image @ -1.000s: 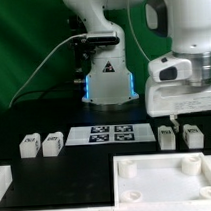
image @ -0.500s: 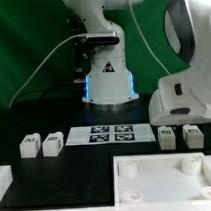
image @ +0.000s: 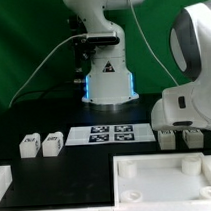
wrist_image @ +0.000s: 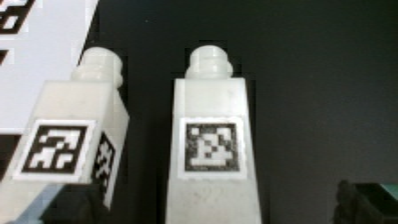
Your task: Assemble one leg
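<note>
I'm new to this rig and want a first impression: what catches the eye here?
The arm's bulky white head fills the exterior view's right, hanging over a pair of legs. The wrist view shows two tagged legs side by side, filling the picture. The large white tabletop lies nearest the exterior camera.

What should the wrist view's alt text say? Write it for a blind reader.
Two white legs lie side by side, not touching, on a black table: one leg and a second leg, each with a rounded peg end and a black-and-white square tag facing the camera. A marker board corner shows near the first.
</note>
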`<state>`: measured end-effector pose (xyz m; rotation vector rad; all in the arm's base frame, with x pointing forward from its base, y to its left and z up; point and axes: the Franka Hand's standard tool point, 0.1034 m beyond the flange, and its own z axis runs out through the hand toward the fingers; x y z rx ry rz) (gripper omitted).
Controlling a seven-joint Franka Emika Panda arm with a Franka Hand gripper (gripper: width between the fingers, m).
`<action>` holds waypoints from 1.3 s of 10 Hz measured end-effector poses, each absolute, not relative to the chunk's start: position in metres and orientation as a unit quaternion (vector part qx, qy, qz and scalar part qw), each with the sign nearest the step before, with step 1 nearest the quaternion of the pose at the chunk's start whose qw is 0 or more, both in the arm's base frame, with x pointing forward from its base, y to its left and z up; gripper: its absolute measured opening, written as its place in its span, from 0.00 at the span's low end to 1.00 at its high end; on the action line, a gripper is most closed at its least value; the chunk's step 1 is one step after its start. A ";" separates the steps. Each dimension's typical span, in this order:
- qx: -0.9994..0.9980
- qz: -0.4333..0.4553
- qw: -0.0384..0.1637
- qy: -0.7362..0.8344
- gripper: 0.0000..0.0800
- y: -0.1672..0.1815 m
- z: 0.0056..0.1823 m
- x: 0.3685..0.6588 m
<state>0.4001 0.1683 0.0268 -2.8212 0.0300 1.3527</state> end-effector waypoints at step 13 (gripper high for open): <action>-0.896 0.444 0.000 0.004 0.36 0.177 0.008 0.381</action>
